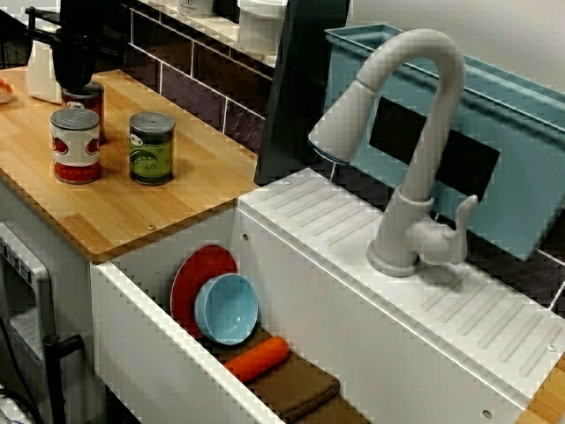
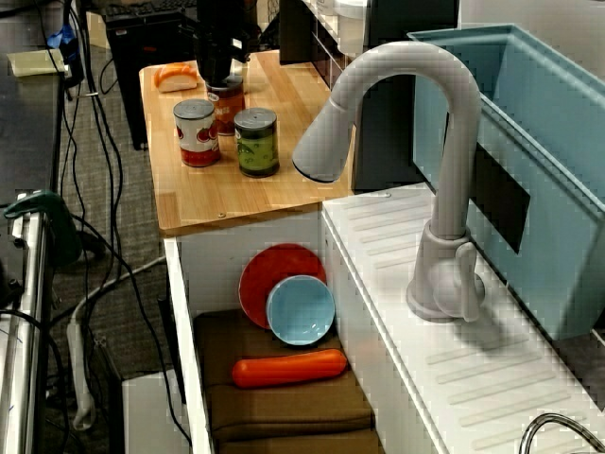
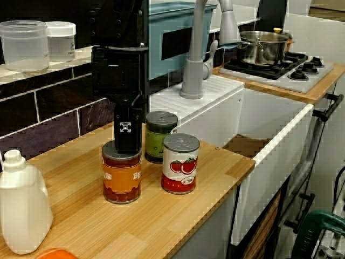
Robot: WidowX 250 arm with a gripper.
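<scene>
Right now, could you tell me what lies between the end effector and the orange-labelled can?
Nothing: in the counter-level view, the end effector sits on the orange-labelled can, with no gap showing.

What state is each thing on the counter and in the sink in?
orange-label can: upright, lid on
gripper: fingers at the orange-label can's top, open or shut unclear
tomato can: upright, sealed
green can: upright, sealed
red plate: on edge against the sink wall
blue bowl: tipped sideways against the red plate
carrot: lying flat on the brown cloth
faucet: no water running
</scene>
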